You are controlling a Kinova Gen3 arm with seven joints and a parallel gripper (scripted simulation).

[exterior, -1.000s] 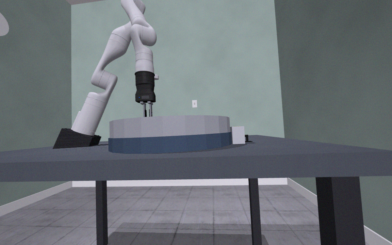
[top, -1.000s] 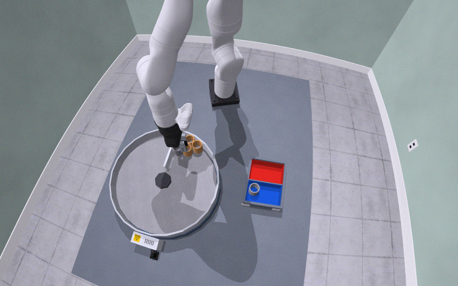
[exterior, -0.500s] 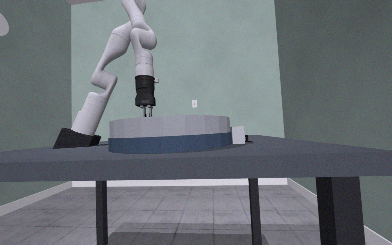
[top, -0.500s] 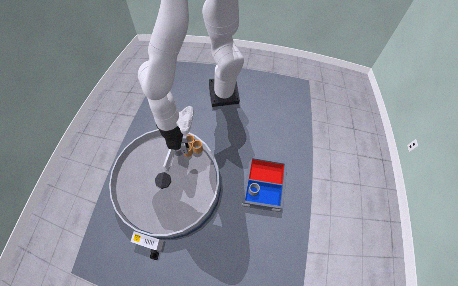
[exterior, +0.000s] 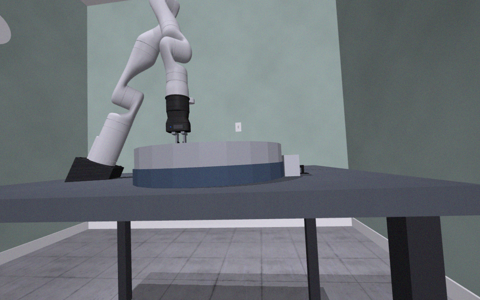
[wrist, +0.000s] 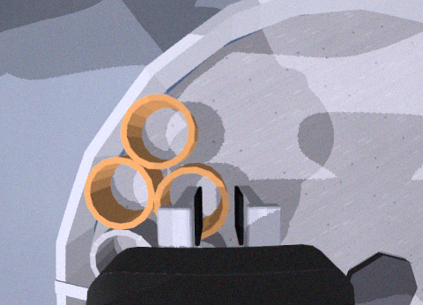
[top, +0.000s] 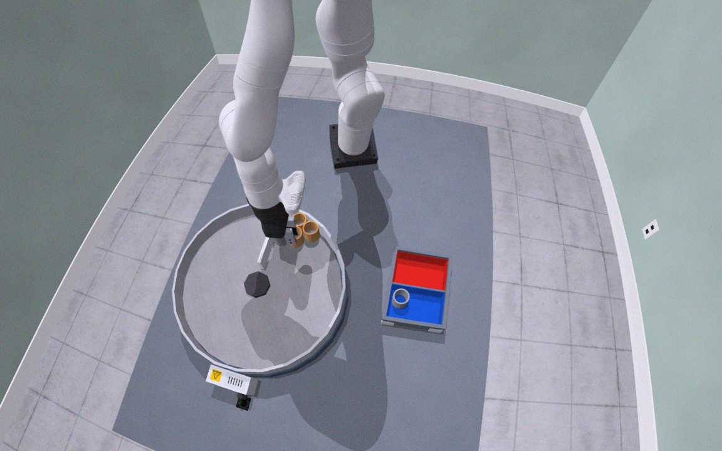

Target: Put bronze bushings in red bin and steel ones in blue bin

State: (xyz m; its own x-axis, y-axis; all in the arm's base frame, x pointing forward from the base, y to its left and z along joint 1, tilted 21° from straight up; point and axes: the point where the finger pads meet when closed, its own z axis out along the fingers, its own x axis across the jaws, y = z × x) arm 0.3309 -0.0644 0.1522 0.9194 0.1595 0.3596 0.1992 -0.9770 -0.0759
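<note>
Three bronze bushings (wrist: 159, 130) (wrist: 115, 194) (wrist: 190, 199) stand upright in a tight cluster at the rim of the turntable (top: 259, 291); they also show in the top view (top: 307, 228). My gripper (wrist: 218, 206) is low over the cluster, partly open, with its fingers on either side of the right wall of the nearest bronze bushing and gripping nothing. A steel bushing (wrist: 118, 249) lies beside the cluster, partly hidden by my gripper body. In the exterior view my fingertips (exterior: 180, 141) dip to the turntable's rim height. Another steel bushing (top: 402, 294) sits in the blue bin (top: 417, 305). The red bin (top: 421, 269) holds nothing.
The turntable has a raised rim, a black hub (top: 256, 284) at its middle and a white bar (top: 265, 250) near my gripper. The two bins stand joined to the right of the turntable. A control box (top: 230, 381) sits at the turntable's front edge.
</note>
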